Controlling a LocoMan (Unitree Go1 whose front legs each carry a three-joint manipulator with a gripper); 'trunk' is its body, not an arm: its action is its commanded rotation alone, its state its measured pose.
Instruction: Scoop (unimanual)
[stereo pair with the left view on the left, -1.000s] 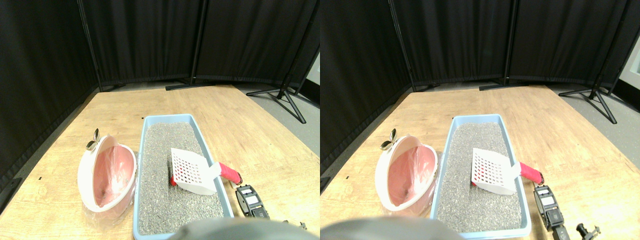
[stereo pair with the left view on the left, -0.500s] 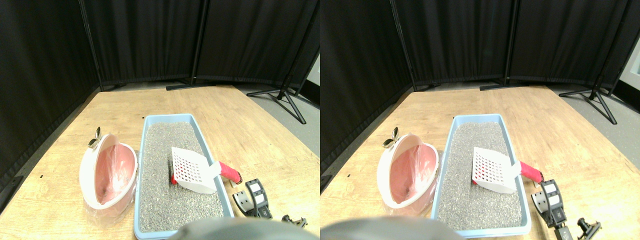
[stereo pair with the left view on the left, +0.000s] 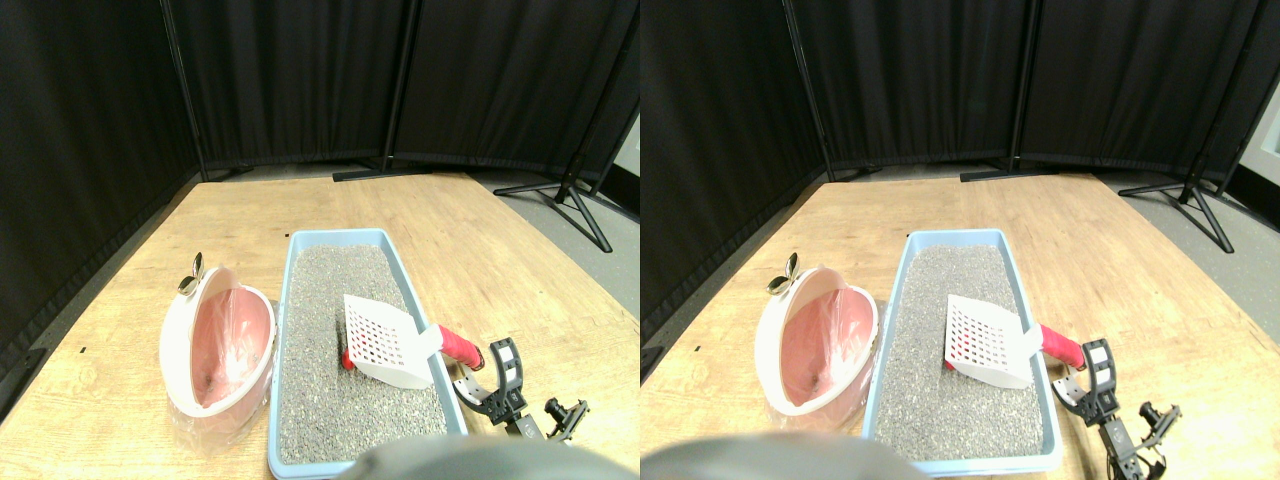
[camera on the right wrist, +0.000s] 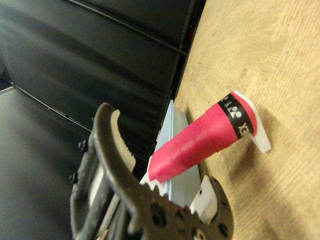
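- Stereo pair view: a blue litter tray (stereo pair with the left view on the left: 291, 330) filled with grey litter (stereo pair with the left view on the left: 340, 300) is seen on the wooden table (stereo pair with the left view on the left: 480, 260), long axis running away from the camera.
- A white slotted scoop (stereo pair with the left view on the left: 384, 342) is laid in the tray's near right part, blade over the litter, handle resting across the tray's right rim.
- The scoop's long axis is angled: the blade points up-left toward the tray's middle, the red wrapped handle (stereo pair with the left view on the left: 458, 345) points down-right, out over the table.
- A small red object (stereo pair with the left view on the left: 347, 360) is seen in the litter, just at the blade's lower left edge, partly hidden by it.
- A pink bin (stereo pair with the left view on the left: 215, 345) with a clear liner is set just beside the tray's left wall; a metal clip (stereo pair with the left view on the left: 190, 281) is seen on its far rim.
- The right gripper (stereo pair with the left view on the left: 487, 375) is placed just beyond the handle's end, fingers (stereo pair with the left view on the left: 508, 362) spread apart, nothing grasped.
- Black curtain panels (stereo pair with the left view on the left: 300, 80) and stand legs (stereo pair with the left view on the left: 570, 200) are seen behind the table.
- Wrist view: the red handle (camera on the right wrist: 200, 145), with a black band near its white end, is seen lying across the tray rim (camera on the right wrist: 172, 150) between the spread fingers (camera on the right wrist: 112, 150), not clamped; contact cannot be told.
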